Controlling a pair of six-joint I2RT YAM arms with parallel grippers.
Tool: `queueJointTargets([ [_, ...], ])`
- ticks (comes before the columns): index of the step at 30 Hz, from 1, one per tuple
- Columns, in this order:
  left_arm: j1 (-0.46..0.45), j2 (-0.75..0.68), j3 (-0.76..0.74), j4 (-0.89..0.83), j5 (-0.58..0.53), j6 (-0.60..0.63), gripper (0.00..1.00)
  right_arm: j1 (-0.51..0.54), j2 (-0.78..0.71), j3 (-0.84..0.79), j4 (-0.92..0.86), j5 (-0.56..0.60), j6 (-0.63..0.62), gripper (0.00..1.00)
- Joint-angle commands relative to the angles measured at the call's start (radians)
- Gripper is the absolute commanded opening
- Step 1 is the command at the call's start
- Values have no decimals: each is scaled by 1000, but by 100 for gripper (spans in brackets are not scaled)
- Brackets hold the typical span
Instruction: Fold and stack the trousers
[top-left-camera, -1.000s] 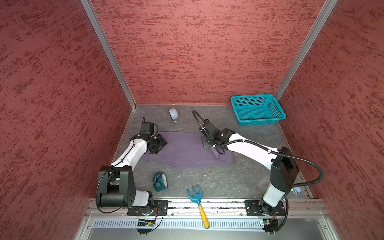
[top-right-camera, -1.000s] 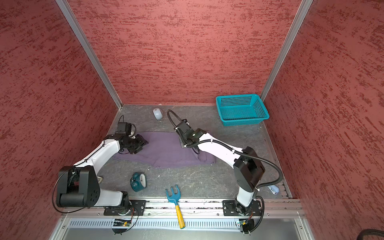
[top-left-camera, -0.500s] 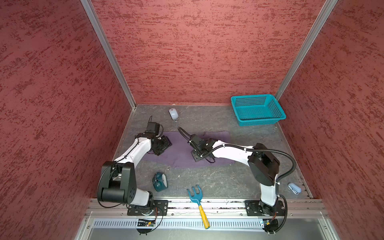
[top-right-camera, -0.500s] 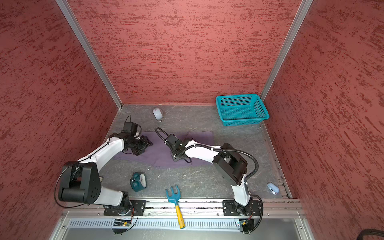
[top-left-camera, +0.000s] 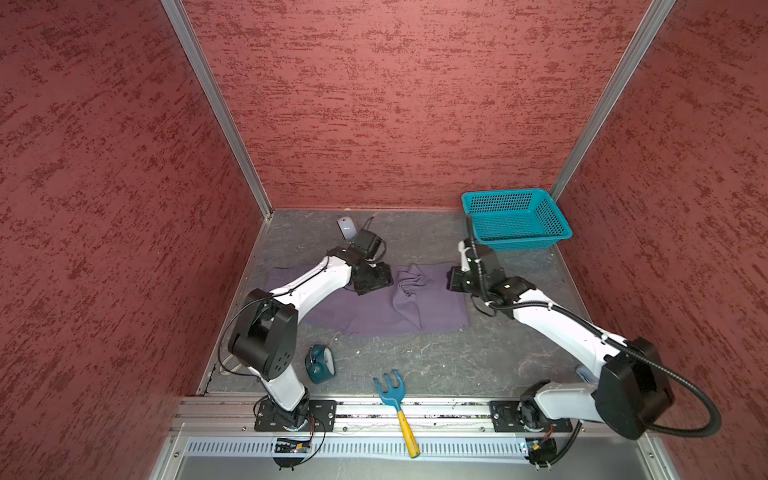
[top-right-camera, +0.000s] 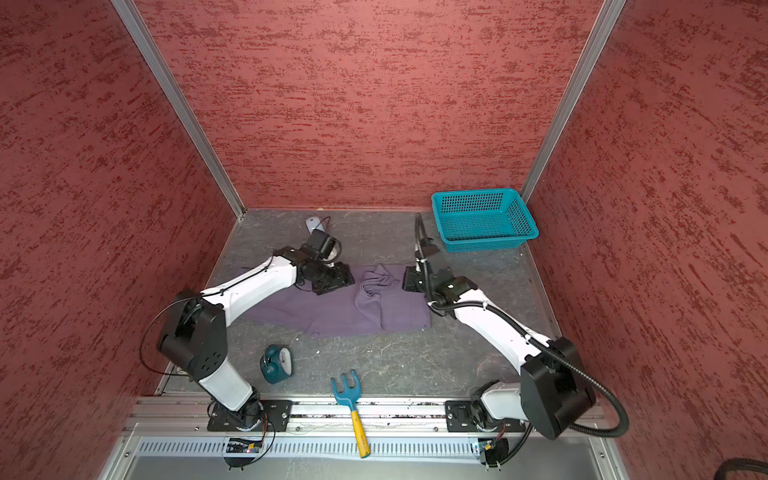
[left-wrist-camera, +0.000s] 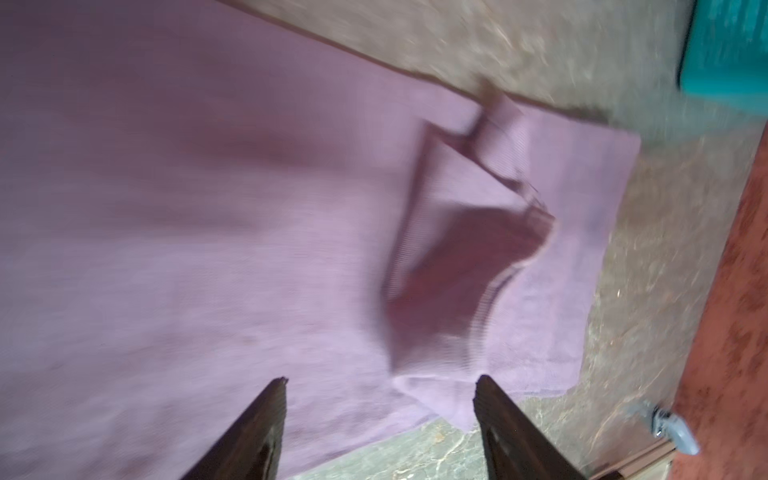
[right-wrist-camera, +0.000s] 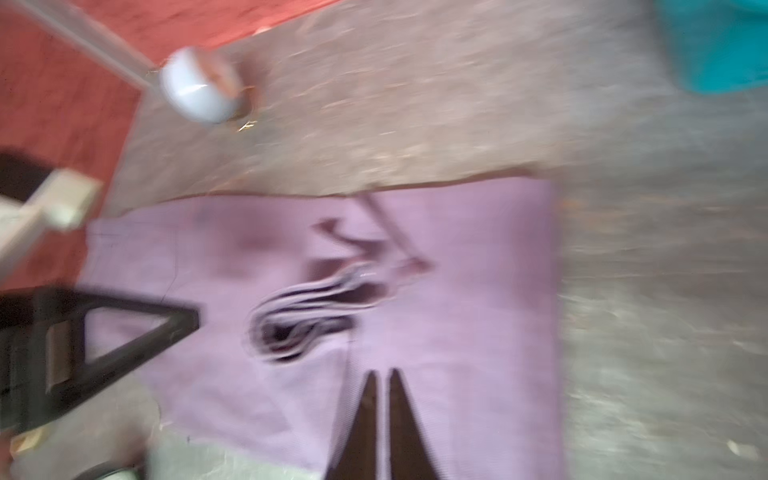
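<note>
Mid-frame trousers (top-left-camera: 365, 311) look soft, light, floppy; I'd pinch the lower-right corner. State: left gripper (left-wrist-camera: 380, 379) partly open, empty; right gripper (right-wrist-camera: 382, 374) closed, empty.

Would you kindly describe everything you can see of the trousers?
The trousers are soft, muted purple-grey knit-looking cloth, lying flat along the middle of the grey table, with one rumpled flap bunched up toward their right end. The left end effector hangs open over them; the right end effector is shut, empty, by their right edge. The left arm covers their left part.
</note>
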Motion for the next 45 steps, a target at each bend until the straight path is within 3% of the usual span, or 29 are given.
queueJointTargets([
  [1, -79, 75, 98, -41, -54, 62, 70, -62, -26, -77, 50, -135, 111, 0],
  [7, -176, 244, 288, -190, -245, 134, 75, -127, 8, -151, 103, -246, 141, 0],
  [11, -188, 348, 376, -279, -289, 144, 76, -133, 20, -163, 124, -251, 139, 0],
  [13, -191, 375, 389, -309, -314, 142, 66, -134, 26, -164, 125, -249, 133, 0],
  [17, -176, 370, 340, -335, -341, 128, 32, -137, 36, -168, 134, -246, 127, 0],
  [20, -148, 333, 258, -333, -364, 97, 25, -139, 51, -177, 148, -248, 129, 0],
  [23, -99, 260, 121, -291, -349, 49, 26, -139, 65, -187, 170, -265, 132, 0],
  [25, -46, 206, 12, -233, -304, 11, 33, -139, 71, -197, 191, -270, 138, 0],
  [29, 107, 97, -215, -34, -77, -71, 59, -139, 92, -200, 203, -280, 135, 0],
  [31, 170, 43, -301, 76, 52, -100, 66, -139, 97, -202, 197, -279, 130, 0],
  [35, 223, -43, -350, 186, 207, -124, 67, -139, 101, -210, 191, -277, 115, 0],
  [37, 224, -77, -339, 196, 245, -123, 68, -136, 106, -209, 200, -291, 108, 9],
  [40, 226, -101, -306, 178, 265, -116, 68, -118, 154, -173, 203, -301, 65, 36],
  [43, 233, -136, -299, 200, 307, -131, 68, -74, 256, -88, 154, -279, 9, 48],
  [45, 242, -172, -296, 214, 334, -141, 68, -42, 314, -46, 150, -263, -9, 50],
])
